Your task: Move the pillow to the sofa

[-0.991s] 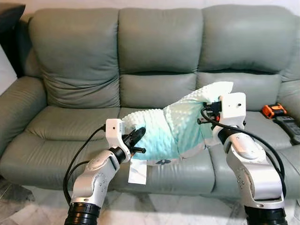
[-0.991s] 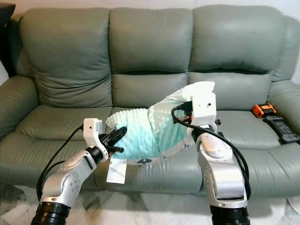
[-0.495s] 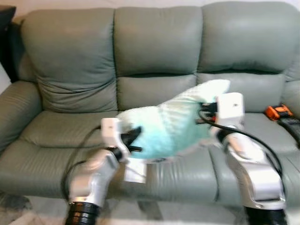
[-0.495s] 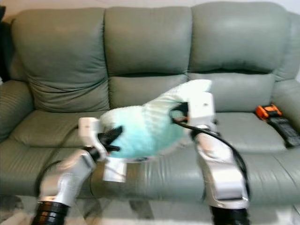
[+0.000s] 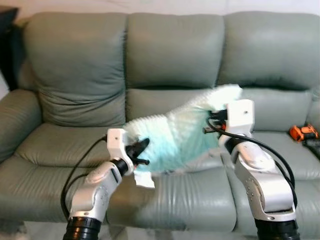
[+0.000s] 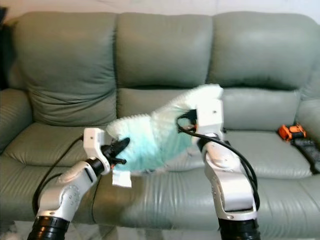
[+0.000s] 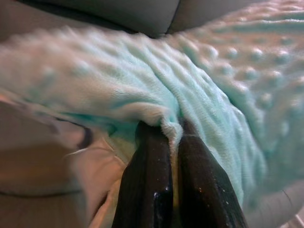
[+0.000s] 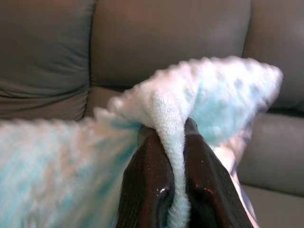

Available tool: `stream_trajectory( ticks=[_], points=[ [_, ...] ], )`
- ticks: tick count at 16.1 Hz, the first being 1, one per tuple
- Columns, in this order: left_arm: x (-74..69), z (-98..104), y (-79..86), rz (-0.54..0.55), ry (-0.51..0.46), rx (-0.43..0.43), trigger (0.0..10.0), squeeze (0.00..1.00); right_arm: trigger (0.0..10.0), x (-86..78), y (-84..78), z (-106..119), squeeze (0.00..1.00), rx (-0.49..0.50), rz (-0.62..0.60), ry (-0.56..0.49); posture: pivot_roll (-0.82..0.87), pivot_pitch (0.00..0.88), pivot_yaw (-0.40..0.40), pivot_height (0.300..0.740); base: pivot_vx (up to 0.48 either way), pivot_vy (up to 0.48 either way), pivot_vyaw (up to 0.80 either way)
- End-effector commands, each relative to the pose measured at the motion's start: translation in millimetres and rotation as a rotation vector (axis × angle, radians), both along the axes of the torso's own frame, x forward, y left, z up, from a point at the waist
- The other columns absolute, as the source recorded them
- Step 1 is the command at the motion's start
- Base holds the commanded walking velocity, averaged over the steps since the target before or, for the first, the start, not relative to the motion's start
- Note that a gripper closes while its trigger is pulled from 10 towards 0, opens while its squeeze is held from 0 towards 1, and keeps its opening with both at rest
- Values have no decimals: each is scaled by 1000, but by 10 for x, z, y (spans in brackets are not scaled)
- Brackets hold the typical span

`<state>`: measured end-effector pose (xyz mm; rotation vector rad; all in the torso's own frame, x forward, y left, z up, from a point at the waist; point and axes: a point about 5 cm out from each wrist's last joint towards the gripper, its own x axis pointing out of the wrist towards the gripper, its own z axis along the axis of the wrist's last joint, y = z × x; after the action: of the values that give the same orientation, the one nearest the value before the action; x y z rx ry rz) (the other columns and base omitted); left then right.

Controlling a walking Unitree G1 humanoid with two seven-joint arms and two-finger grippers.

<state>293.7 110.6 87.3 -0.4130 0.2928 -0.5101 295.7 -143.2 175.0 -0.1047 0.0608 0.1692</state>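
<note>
**One pillow, held at both ends over the middle seat**

One mint-green dotted pillow (image 5: pixel 180 135) hangs in front of you, stretched between your two grippers above the middle seat cushion of the sofa (image 5: pixel 80 65). You have two grips on it. The right gripper (image 8: pixel 164 135) has its fingers pressed narrow on a fold at the pillow's raised right corner, fabric squeezed between them. The left gripper (image 7: pixel 173 130) is likewise pinched tight on a fold at the lower left edge, with a white tag (image 5: pixel 145 181) dangling just below it. The pillow's lower edge appears to brush the seat, though the blur leaves you unable to be sure.

The sofa has three back cushions and three seats. On the right seat lies one orange tool (image 5: pixel 304 132) with a dark object (image 5: pixel 314 145) beside it, both well apart from the pillow.

Compared with a second ago, the whole view has shifted: the sofa sits lower in the picture and closer, so the camera has moved. Both grips match the earlier ones, and the pillow is carried farther over the seat, away from its front edge.
</note>
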Motion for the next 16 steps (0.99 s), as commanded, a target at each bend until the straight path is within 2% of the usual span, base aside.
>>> stream_trajectory(
  ticks=[1,5,7,8,11,14,15,16],
  points=[
    [15,77,-121,-38,-28,-14,10000,0,10000,-9,-69,49,0,-15,-19,-20,-155,0,26,740,0,0,0],
    [17,65,-121,-35,-23,-7,10000,0,10000,-8,-62,-1,0,-22,-12,2,-154,0,26,740,0,0,0],
    [45,-9,-37,-12,-63,110,10000,0,10000,-8,-96,-93,0,17,-19,27,-145,0,20,740,0,0,0],
    [49,-28,-19,-8,-65,123,10000,0,10000,-7,-106,-116,0,25,-22,35,-145,0,20,740,0,0,0],
    [174,-240,180,42,-44,299,10000,0,10000,82,-344,-439,0,53,-117,152,-125,0,24,740,0,0,0],
    [216,-402,396,107,6,389,10000,0,10000,103,-482,-610,0,93,-194,210,-135,0,41,740,0,0,0],
    [211,-447,537,160,15,420,10000,0,10000,86,-502,-681,0,55,-219,216,-141,0,49,740,0,0,0],
    [198,-467,608,188,20,428,10000,0,10000,60,-494,-718,0,54,-225,223,-133,0,49,740,0,0,0]
  ],
)
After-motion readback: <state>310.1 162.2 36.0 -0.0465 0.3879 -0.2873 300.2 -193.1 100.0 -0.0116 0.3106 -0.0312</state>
